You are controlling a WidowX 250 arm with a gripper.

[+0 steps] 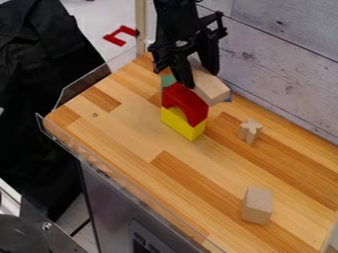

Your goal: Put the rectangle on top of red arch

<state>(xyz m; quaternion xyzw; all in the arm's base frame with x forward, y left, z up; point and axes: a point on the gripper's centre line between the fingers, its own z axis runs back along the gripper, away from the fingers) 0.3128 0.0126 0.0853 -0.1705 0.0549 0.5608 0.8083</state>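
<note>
Black robot hand [202,80] hangs from the top edge, pointing down, fingers clamped on the pale wooden rectangle [212,91], held beside the top of the red arch [188,101].

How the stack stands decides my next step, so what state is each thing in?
End effector: closed on the wooden rectangle
Wooden rectangle: gripped
Red arch: upright on the yellow block
Yellow block: supporting the arch
Green piece: partly hidden
Blue piece: mostly hidden
Cross-shaped piece: ungripped
Loose wooden block: ungripped
</note>
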